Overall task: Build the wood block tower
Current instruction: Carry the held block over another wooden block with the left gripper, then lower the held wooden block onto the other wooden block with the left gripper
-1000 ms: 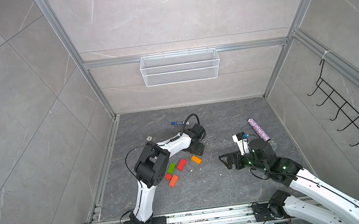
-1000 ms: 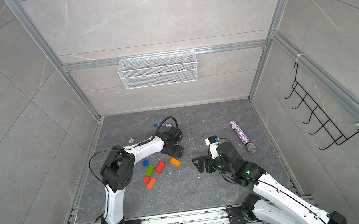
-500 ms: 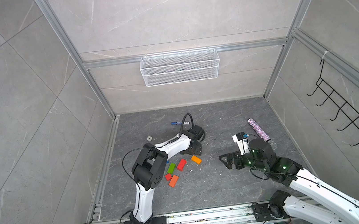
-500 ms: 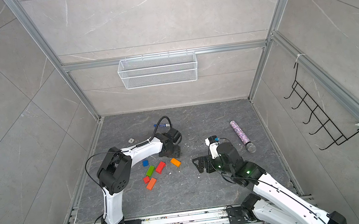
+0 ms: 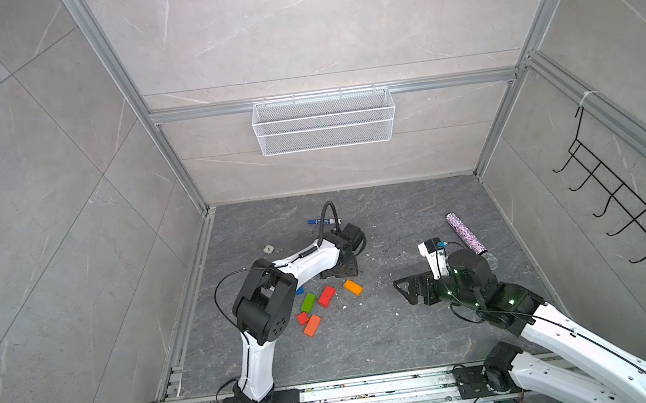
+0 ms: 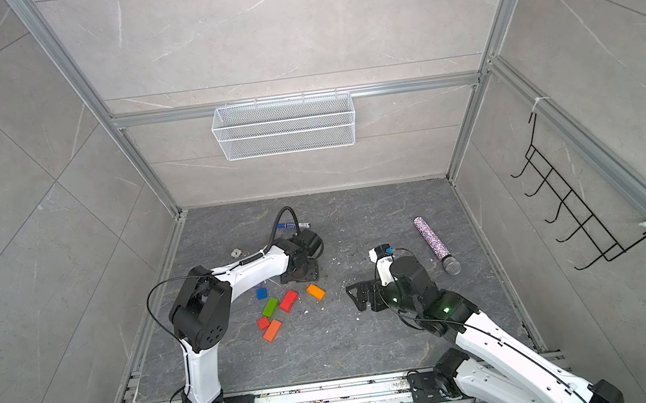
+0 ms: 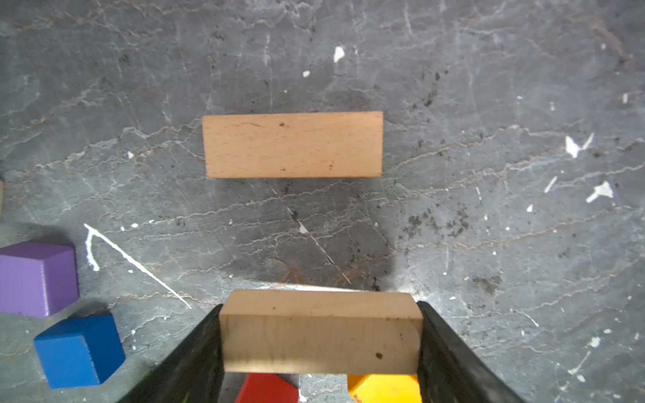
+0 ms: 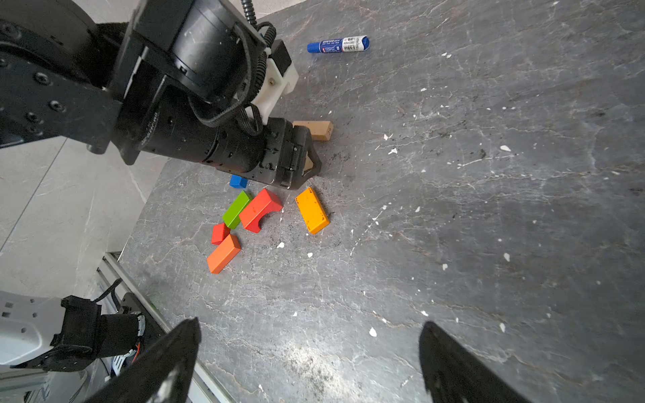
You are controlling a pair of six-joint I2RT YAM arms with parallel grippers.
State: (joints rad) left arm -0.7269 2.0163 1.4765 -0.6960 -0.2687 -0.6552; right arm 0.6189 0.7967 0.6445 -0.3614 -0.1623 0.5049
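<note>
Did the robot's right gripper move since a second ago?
No. In both top views the right gripper sits open at the same spot, just as near the glittery microphone as before.

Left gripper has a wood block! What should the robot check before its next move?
1. Left gripper clamps the held tan block by both ends: ok.
2. Second tan block lies flat, apart from it: ok.
3. Floor between the two is free: ok.
4. Purple cube and blue cube sit off to the side: ok.
5. Right gripper open, away from the blocks: ok.
6. Held block off the floor: cannot tell.
</note>
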